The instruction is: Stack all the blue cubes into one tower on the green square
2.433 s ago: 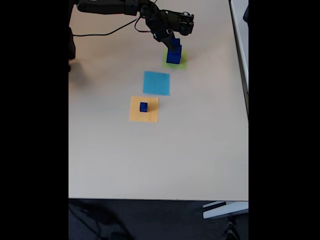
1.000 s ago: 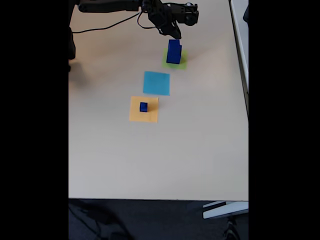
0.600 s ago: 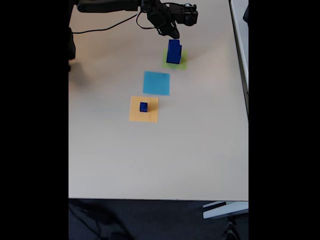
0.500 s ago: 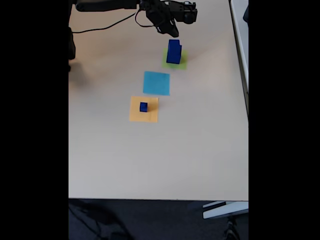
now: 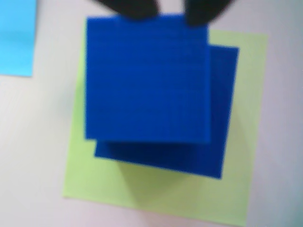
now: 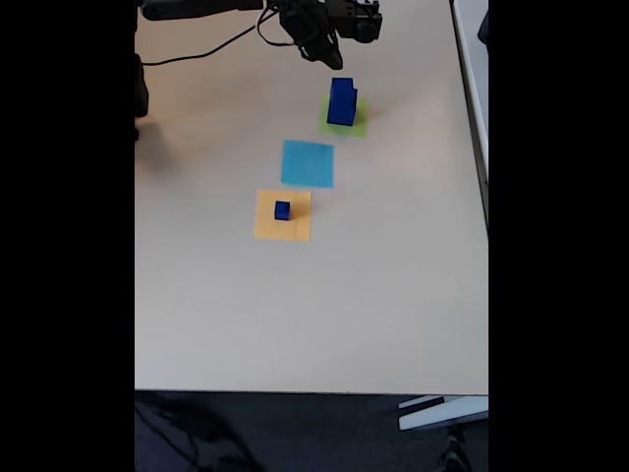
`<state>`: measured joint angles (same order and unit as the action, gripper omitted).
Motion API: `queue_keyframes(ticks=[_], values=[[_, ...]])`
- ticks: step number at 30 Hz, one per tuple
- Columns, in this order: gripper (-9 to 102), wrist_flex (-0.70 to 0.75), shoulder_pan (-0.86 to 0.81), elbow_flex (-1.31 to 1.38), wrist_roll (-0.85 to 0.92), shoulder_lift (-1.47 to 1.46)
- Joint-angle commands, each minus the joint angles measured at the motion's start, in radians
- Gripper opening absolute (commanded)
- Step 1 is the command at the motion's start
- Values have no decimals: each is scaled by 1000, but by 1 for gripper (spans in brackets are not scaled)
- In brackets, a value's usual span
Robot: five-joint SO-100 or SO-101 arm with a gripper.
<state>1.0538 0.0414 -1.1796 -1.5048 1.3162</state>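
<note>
In the fixed view a short tower (image 6: 342,101) of dark blue cubes stands on the green square (image 6: 352,125) at the far side of the table. From the wrist view I look straight down on the tower's top cube (image 5: 147,75). It sits slightly askew on a wider cube (image 5: 222,118), and both rest on the green square (image 5: 236,189). My gripper (image 5: 170,8) hovers above them, shut, with both dark fingertips (image 5: 128,7) at the top edge and nothing between them. In the fixed view the gripper (image 6: 327,54) hangs just up and left of the tower. A tiny blue cube (image 6: 282,209) lies on the orange square (image 6: 295,228).
A light-blue paper square (image 6: 308,163) lies between the green and orange squares, and its corner (image 5: 16,38) shows in the wrist view. A black cable (image 6: 197,59) runs along the far left. The beige table (image 6: 314,315) ends at its near edge.
The gripper rose from the tower and closed, empty. The tower stays standing. The tiny cube has not moved.
</note>
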Motion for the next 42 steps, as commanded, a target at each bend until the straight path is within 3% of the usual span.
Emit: queue_keyframes(ticks=[1, 42], values=[[0, 11, -3, -3, -8, 106], [0, -28, -43, -121, 84, 48]])
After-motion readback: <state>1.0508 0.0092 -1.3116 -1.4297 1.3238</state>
